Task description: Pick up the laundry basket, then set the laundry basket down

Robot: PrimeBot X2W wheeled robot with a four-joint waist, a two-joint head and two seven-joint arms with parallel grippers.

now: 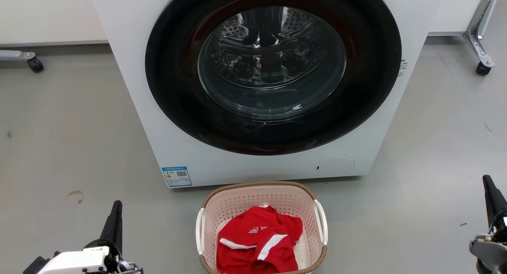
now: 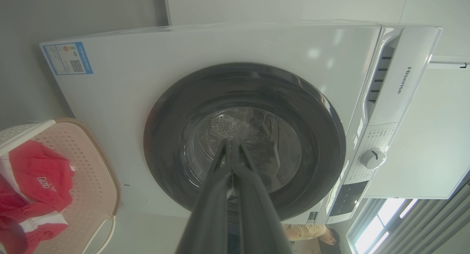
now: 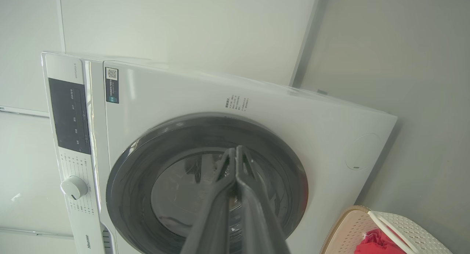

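Observation:
The laundry basket [image 1: 237,204], pale pink and perforated with a brown woven-look rim and white side handles, rests on the floor before the washing machine, holding a red and white shirt [image 1: 257,242]. Its corner shows in the left wrist view [image 2: 91,173] and in the right wrist view [image 3: 352,228]. My left gripper [image 1: 117,206] hangs at the lower left, well left of the basket, fingers together and empty [image 2: 232,144]. My right gripper [image 1: 486,179] stands at the lower right edge, far right of the basket, also shut on nothing [image 3: 235,150].
A white front-loading washing machine [image 1: 190,155] with a dark round door [image 1: 273,68] stands right behind the basket. Caster legs of frames sit at the far left [image 1: 35,64] and far right [image 1: 483,68]. Grey floor spreads on both sides of the basket.

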